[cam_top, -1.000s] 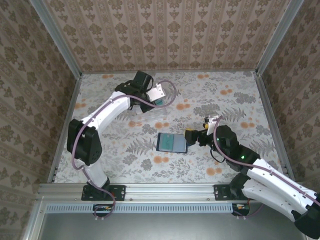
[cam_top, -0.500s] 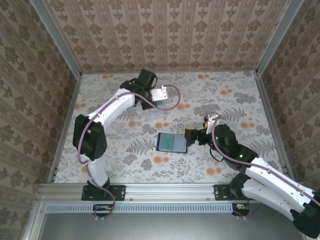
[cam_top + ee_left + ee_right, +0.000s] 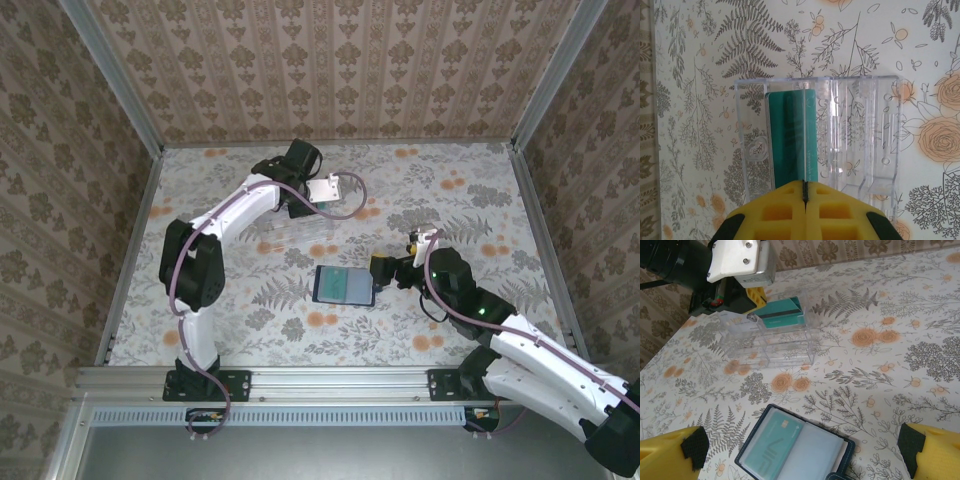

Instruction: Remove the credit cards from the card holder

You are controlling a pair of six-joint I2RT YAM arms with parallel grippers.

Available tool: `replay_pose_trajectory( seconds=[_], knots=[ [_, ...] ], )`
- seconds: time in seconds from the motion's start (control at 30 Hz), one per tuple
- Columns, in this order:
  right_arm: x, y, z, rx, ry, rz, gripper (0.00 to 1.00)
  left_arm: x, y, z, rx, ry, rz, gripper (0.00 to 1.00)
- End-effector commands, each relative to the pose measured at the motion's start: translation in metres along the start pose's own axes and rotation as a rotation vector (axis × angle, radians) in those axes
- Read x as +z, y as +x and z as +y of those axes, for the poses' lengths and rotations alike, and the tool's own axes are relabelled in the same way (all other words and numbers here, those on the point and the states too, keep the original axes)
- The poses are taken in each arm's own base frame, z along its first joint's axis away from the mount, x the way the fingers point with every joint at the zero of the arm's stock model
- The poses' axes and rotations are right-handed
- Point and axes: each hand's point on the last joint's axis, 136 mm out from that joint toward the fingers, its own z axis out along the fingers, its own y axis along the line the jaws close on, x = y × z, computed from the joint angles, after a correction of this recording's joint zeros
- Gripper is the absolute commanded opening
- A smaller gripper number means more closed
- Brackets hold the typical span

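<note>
Your left gripper [image 3: 804, 192] is clamped on a teal credit card [image 3: 782, 312], held edge-on over an end compartment of the clear box [image 3: 860, 130]. Your right gripper [image 3: 384, 272] gapes wide just beside the right edge of the open card holder [image 3: 795, 450]. Another teal card [image 3: 771, 450] sits in its pocket, with bare table [image 3: 450, 200] around it.

Bright in here, and even. The light comes down from overhead, soft, so the arms throw only faint, fuzzy shadows on the desk [image 3: 450, 200]. From above it all looks sharp, though the walls lean outward at the edges, a wide-lens look. Down at the left tool [image 3: 804, 187] the picture runs a touch washed out, and the clear box [image 3: 860, 130] glints white along its ribs. At the right tool [image 3: 802, 452] the yellow fingers [image 3: 935, 450] in the corners go soft, while the desk stays crisp.
</note>
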Motion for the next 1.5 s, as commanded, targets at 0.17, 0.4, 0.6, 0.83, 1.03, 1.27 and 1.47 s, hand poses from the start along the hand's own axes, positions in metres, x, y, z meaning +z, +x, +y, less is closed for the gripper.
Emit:
replay_pose_trajectory(
  seconds=[0.17,0.4,0.6,0.83,1.03,1.27,1.47],
  knots=[
    [0.001,0.003,-0.002,0.019,-0.004,0.001,1.0,0.012,0.009,0.002,0.005,0.01,0.043,0.0],
    [0.002,0.004,-0.004,0.024,-0.001,0.002,1.0,0.02,0.011,0.01,-0.031,-0.021,0.057,0.06],
    [0.002,0.004,-0.003,0.029,-0.005,0.001,1.0,0.015,0.009,0.02,-0.041,-0.066,0.058,0.12],
    [0.003,0.005,-0.002,0.031,-0.015,0.006,1.0,0.016,0.01,0.026,-0.041,-0.105,0.073,0.17],
    [0.003,0.005,-0.002,0.033,-0.018,0.007,1.0,0.022,0.012,0.031,-0.04,-0.13,0.095,0.17],
    [0.003,0.005,-0.001,0.033,-0.024,0.009,1.0,0.016,0.006,0.034,-0.049,-0.141,0.08,0.18],
    [0.003,0.005,0.0,0.028,-0.03,0.013,1.0,0.001,-0.002,0.033,-0.084,-0.145,0.033,0.18]
  ],
)
